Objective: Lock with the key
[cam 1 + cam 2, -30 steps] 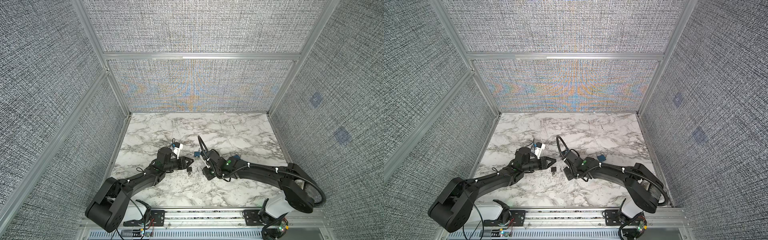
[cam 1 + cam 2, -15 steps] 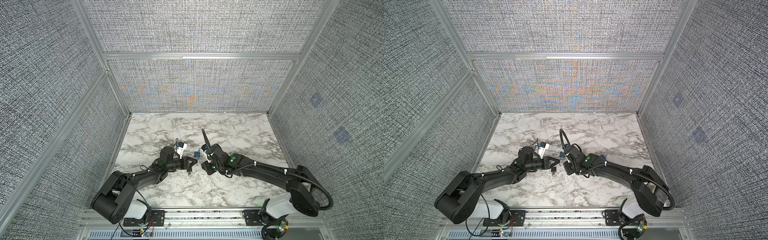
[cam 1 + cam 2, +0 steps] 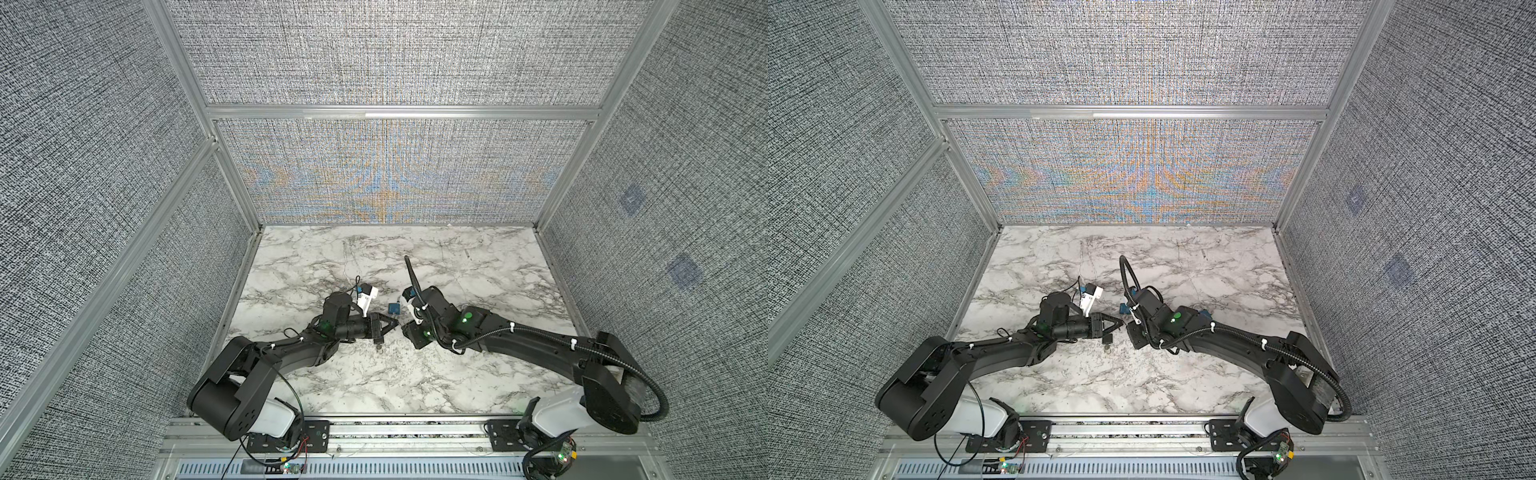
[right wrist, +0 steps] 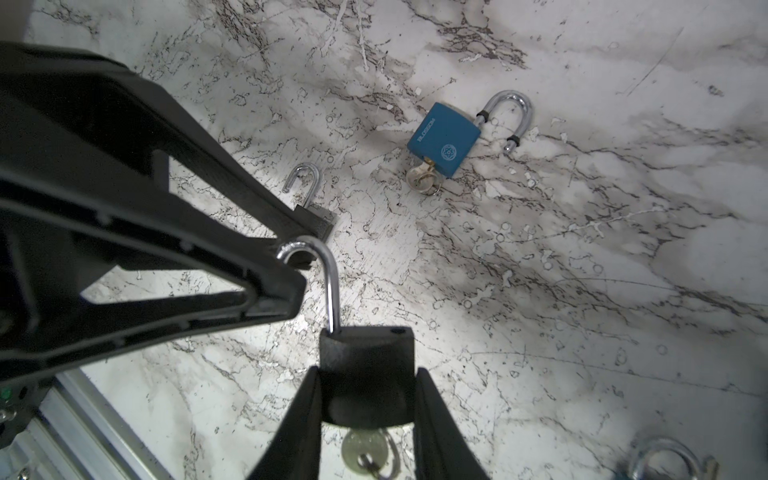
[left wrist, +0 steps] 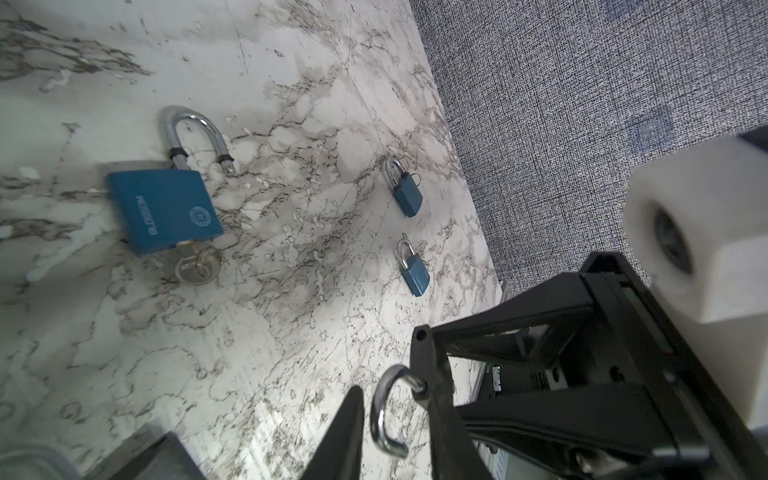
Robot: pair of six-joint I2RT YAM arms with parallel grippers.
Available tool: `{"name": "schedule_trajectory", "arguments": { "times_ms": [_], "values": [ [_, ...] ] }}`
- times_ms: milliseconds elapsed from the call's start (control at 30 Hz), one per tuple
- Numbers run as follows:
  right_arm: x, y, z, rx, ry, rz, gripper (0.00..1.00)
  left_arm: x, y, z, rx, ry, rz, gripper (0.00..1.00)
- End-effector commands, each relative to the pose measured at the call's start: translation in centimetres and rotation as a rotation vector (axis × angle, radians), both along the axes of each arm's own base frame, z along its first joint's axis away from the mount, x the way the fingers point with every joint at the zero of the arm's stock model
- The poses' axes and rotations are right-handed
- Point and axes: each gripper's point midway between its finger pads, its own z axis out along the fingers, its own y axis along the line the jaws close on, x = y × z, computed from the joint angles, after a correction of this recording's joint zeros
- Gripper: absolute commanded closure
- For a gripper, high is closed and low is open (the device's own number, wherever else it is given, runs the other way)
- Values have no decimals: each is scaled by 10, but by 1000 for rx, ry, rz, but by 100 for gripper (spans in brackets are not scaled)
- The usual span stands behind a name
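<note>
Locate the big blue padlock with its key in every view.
In a top view: blue padlock, on the table just behind the left pincer.
In a top view: same spot, partly hidden.
Left wrist: lying flat, shackle open, key inserted.
Right wrist: on the table beyond the held black padlock.
Shared landmark: the marble table.

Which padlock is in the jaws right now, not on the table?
The black padlock with its key inserted, held by its body in the right gripper. The other black one and the blue ones lie on the marble.
</note>
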Motion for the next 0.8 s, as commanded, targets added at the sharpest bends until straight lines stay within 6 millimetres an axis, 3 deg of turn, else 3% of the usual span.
{"name": "schedule_trajectory", "arguments": {
  "times_ms": [0,267,367,400,467,500,767],
  "values": [
    [1,4,7,22,-7,2,71,3,-5,9,-28,-36,-12,76],
    [2,4,13,36,-16,-1,71,3,-8,7,-28,-28,-20,100],
    [2,6,15,59,-17,-5,70,2,-8,8,-35,-25,-17,100],
    [2,6,16,70,-14,-6,65,2,-8,9,-41,-25,-13,100],
    [4,5,19,99,-16,-18,45,2,-7,12,-56,-25,-4,100],
    [4,3,21,113,-20,-25,40,3,-7,15,-65,-27,0,100],
    [7,-14,33,249,-81,-78,39,16,-2,42,-86,-80,88,100]
  ]
}}
